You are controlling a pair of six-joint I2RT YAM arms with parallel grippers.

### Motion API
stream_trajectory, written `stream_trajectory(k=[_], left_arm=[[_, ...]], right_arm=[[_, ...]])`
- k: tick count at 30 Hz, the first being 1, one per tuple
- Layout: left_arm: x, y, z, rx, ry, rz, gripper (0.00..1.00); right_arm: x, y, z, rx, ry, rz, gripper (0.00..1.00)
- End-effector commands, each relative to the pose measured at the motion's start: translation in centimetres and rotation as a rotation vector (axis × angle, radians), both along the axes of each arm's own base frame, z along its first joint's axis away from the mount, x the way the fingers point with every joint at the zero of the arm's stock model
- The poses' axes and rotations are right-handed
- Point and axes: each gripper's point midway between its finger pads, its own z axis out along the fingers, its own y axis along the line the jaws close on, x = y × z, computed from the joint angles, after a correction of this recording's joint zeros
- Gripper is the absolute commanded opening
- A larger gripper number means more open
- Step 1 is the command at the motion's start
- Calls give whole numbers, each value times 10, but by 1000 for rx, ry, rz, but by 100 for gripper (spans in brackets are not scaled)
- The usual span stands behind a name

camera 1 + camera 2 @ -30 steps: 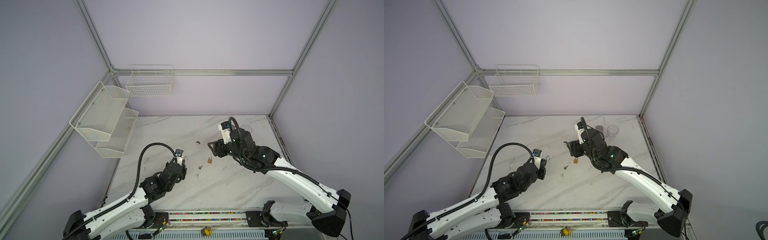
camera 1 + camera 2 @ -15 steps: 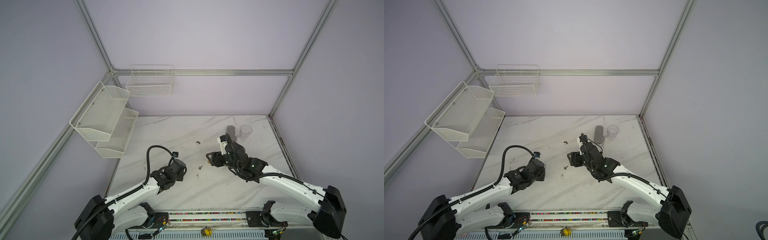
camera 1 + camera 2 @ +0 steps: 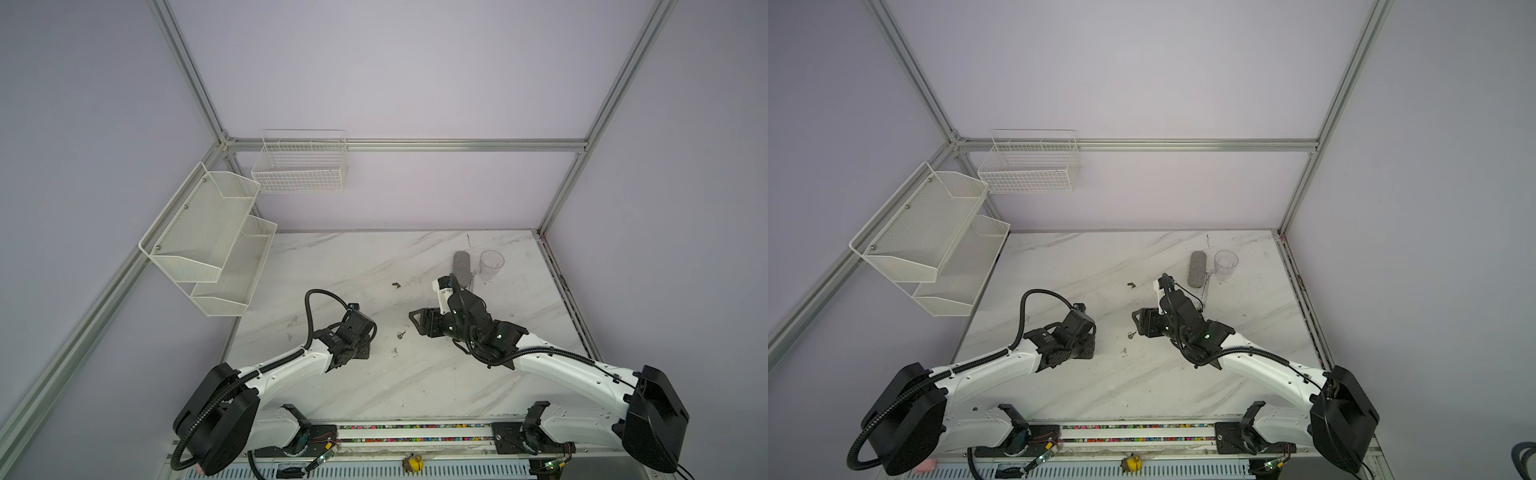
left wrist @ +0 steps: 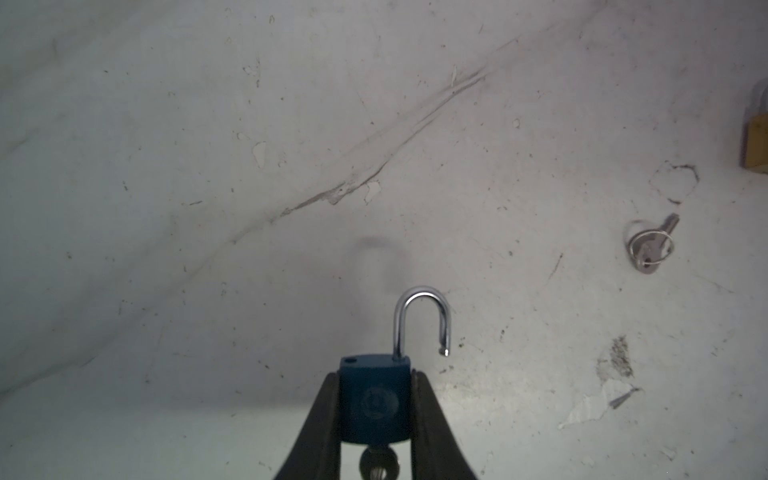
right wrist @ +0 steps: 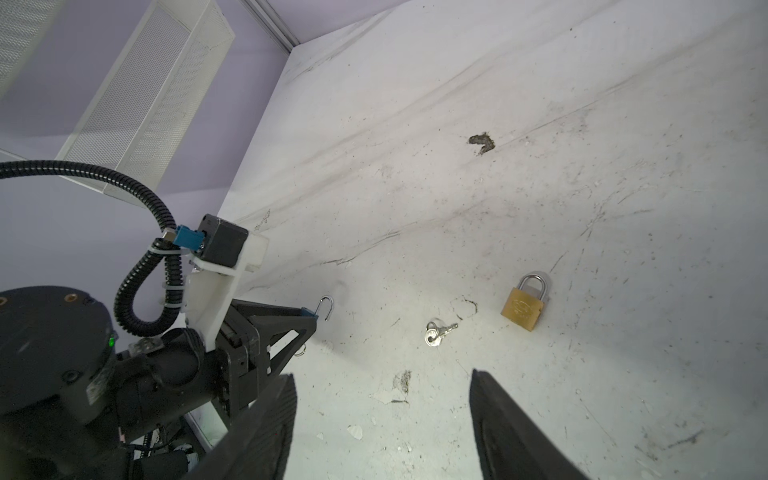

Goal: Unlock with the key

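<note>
The left gripper [image 4: 376, 376] pinches the blue padlock [image 4: 374, 405], shackle [image 4: 422, 316] sprung open beyond its fingertips [image 4: 326, 399], key [image 4: 378, 463] seated palmward; the right gripper [image 5: 382, 374] hangs spread, empty. Loosening carelessly could drop it and jolt the key loose.

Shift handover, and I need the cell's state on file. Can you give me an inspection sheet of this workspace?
Surface: marble table, scuffed and chipped.
Job's things: blue padlock, shackle open, key in its keyhole; brass padlock shut, lying on the table; spare key on a ring beside it, not touching.
Clutter: grey bar, clear cup, dark scrap.
Claws: left claw shut on the blue padlock; right claw open, empty.
Cables: black hose arches clear of the table.
Surroundings: wire basket and mesh shelves on the walls.
</note>
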Motion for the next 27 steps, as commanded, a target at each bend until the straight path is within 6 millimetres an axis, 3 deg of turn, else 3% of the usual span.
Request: stream_trajectory(k=[1, 15, 16, 19, 22, 27], left_arm=[[22, -14, 28, -49, -57, 9, 0], [23, -14, 9, 6, 18, -9, 0], [21, -13, -1, 24, 47, -9, 0], [20, -12, -5, 25, 54, -2, 1], [17, -13, -8, 26, 69, -11, 8], [11, -12, -10, 15, 87, -20, 30]], right_arm=[[2, 6, -1, 30, 3, 8, 69], [5, 10, -11, 8, 18, 12, 69], [5, 11, -10, 10, 18, 14, 69], [6, 10, -11, 4, 21, 11, 69], [6, 9, -9, 8, 14, 6, 69], [7, 12, -9, 6, 20, 14, 69]])
